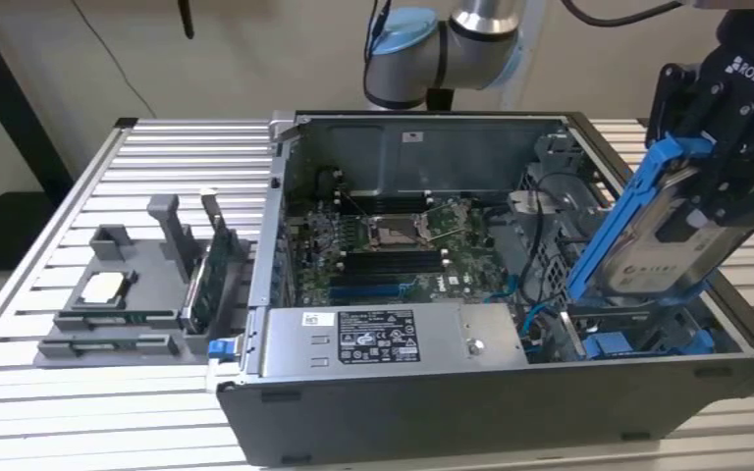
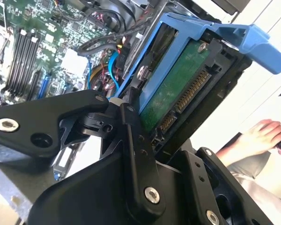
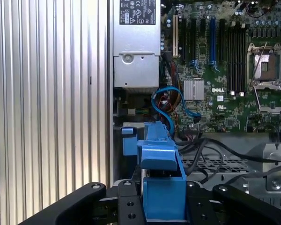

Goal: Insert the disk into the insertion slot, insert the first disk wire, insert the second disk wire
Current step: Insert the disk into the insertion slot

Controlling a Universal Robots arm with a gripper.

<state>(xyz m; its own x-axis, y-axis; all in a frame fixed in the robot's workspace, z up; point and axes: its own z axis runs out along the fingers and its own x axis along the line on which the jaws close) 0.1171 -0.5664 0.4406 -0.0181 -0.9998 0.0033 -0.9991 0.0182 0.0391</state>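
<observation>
ASSEMBLY BENCH: A robot's hand [image 1: 725,191] clamps the disk [image 1: 659,257] across its thickness, fingers [image 3: 126,206] pressed to either broad face. It holds the disk above an open computer case [image 1: 350,412] that lies on a slatted tabletop [image 1: 181,157]. The disk hangs slanted, its lower end dipping towards the insertion slot [image 1: 639,341] in the drive cage at the exterior view's right, not yet seated. The drive looks stiff and dense, probably heavy for its size and unforgiving of knocks. Its bare green circuit board [image 2: 171,89] and connector lie exposed in the second wrist view, so the plastic side rails seem the safest hold, though smooth plastic may slip or flex. The arm [image 1: 462,39] reaches over from behind the case, wrist tilted, hand pointing downward.
</observation>
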